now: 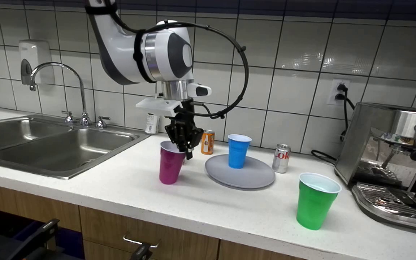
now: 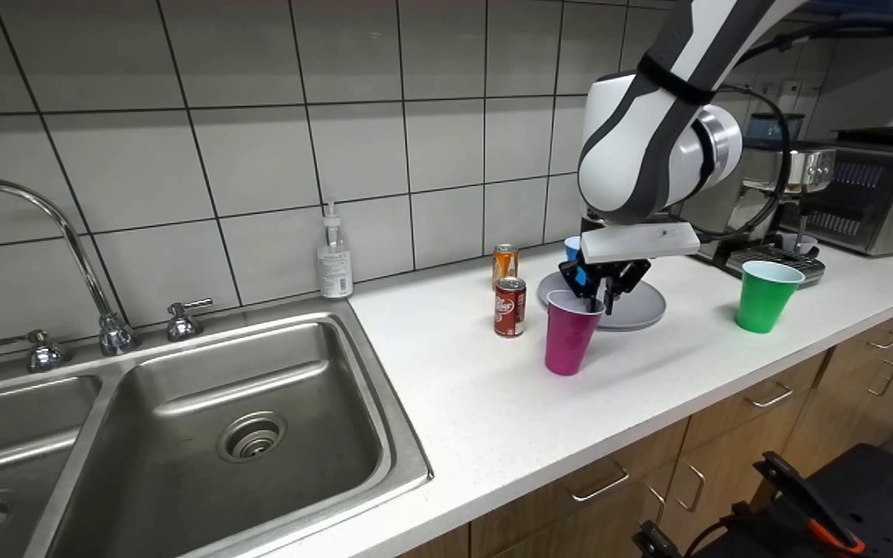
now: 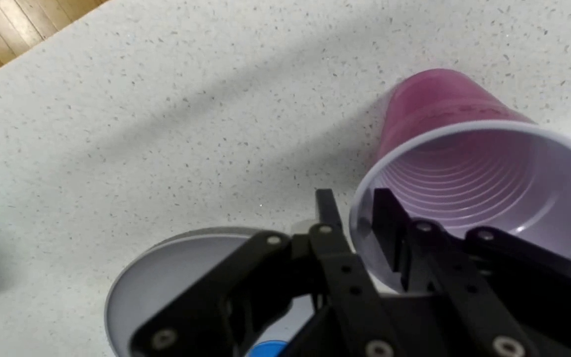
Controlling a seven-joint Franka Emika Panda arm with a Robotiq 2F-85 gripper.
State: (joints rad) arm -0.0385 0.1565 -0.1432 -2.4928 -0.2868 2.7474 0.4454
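Note:
My gripper (image 1: pixel 186 151) points down at the rim of a magenta cup (image 1: pixel 170 166) with a white inside. In the wrist view, the gripper (image 3: pixel 354 194) has a gap between its fingers. One finger is inside the cup (image 3: pixel 444 99) and one outside, with the rim between them. I cannot tell whether either finger touches the wall. The cup stands on the counter. Beside it is a grey plate (image 1: pixel 255 178) bearing a blue cup (image 1: pixel 238 155). A green cup (image 1: pixel 316 206) stands apart near the front edge, also seen in an exterior view (image 2: pixel 764 298).
An orange can (image 1: pixel 207 142) and a dark red can (image 2: pixel 509 310) stand behind the magenta cup. A silver can (image 1: pixel 281 159) is beside the plate. A coffee machine (image 1: pixel 365 133) stands at the far end. A steel sink (image 2: pixel 400 438) and soap bottle (image 2: pixel 336 267) are opposite.

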